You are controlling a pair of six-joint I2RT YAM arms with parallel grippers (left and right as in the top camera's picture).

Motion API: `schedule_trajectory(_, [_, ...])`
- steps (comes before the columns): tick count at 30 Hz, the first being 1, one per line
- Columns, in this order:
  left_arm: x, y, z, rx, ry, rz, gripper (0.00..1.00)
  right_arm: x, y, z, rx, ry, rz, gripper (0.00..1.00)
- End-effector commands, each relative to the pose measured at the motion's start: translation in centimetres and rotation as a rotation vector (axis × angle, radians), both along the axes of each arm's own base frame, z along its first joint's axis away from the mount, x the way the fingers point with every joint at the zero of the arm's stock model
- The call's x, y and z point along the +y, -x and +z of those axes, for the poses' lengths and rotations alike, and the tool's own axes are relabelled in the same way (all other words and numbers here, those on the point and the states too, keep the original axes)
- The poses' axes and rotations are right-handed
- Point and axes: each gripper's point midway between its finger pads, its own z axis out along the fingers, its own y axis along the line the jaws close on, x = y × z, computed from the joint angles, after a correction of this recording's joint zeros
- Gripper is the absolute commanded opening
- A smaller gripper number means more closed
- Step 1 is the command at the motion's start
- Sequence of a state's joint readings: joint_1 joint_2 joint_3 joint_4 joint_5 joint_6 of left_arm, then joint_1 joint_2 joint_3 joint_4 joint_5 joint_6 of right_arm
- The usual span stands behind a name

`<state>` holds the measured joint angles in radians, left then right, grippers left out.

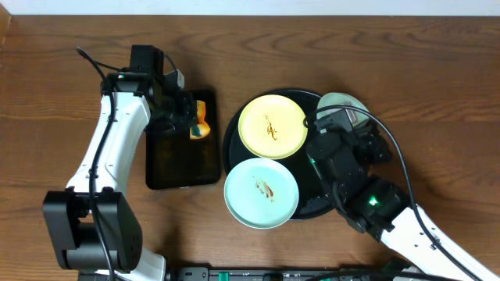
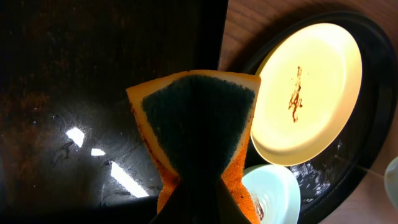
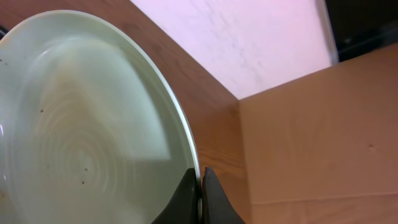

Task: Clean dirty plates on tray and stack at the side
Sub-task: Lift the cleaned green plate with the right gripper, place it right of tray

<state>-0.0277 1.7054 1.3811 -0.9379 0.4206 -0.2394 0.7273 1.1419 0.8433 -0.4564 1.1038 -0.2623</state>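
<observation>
The left gripper [image 1: 190,122] is clamped on an orange sponge [image 2: 199,134] with a dark green scouring face, over the small black rectangular tray [image 1: 180,160] on the wooden table [image 1: 312,39]. The right gripper [image 3: 200,186] pinches the rim of a pale mint-white round plate [image 3: 81,137] at the far right edge of the large round glossy black tray [image 2: 367,143]. A pale yellow round plate [image 1: 272,126] lies on that tray. A second mint-white plate [image 1: 262,193] overhangs its near rim. Both show brown smears.

This looks like a robotics lab bench. The white-and-black left arm [image 1: 109,148] and right arm [image 1: 426,230], trailing a loose black cable [image 1: 400,160], work at a wood-grain table [image 1: 312,39]. A cardboard box [image 3: 317,137] and a pale wall [image 3: 249,37] show beyond it.
</observation>
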Motion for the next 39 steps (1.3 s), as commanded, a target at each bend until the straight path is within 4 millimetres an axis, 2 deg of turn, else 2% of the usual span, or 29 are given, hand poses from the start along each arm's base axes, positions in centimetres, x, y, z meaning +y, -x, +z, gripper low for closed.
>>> schedule_trajectory(1, [-0.1,0.2,1.0,-0.020,0.017,0.006,0.07,-0.5,0.0,1.2,-0.022,0.071,-0.036,0.01])
schedule_trajectory(11, [0.0,0.2,1.0,-0.020,0.015,0.007,0.08,-0.2,-0.3,1.4,-0.041,0.053,-0.034,0.01])
schedule_trajectory(14, [0.0,0.2,1.0,-0.021,0.015,0.007,0.08,0.1,-0.4,0.8,-0.036,0.002,-0.020,0.01])
schedule_trajectory(18, [0.0,0.2,1.0,-0.019,0.014,0.007,0.08,-0.2,-0.5,-1.9,0.024,-0.194,-0.033,0.01])
schedule_trajectory(20, [0.0,0.3,1.0,-0.017,0.015,0.007,0.08,-1.0,-0.7,-3.5,0.063,-0.310,-0.068,0.01])
schedule_trajectory(24, [0.0,0.3,1.0,-0.017,0.014,0.007,0.08,-4.2,-1.3,-4.5,0.075,-0.417,-0.173,0.01])
schedule_trajectory(29, [0.0,0.3,1.0,-0.017,0.014,0.006,0.08,-9.5,-1.3,-5.5,0.071,-0.540,-0.342,0.01])
schedule_trajectory(35, [0.0,0.3,1.0,-0.017,0.014,0.006,0.08,-16.7,0.5,-7.0,-0.006,-0.744,-0.622,0.01])
schedule_trajectory(39, [0.0,0.4,0.9,-0.013,0.014,0.006,0.08,-20.6,2.1,-7.5,-0.072,-0.825,-0.777,0.01])
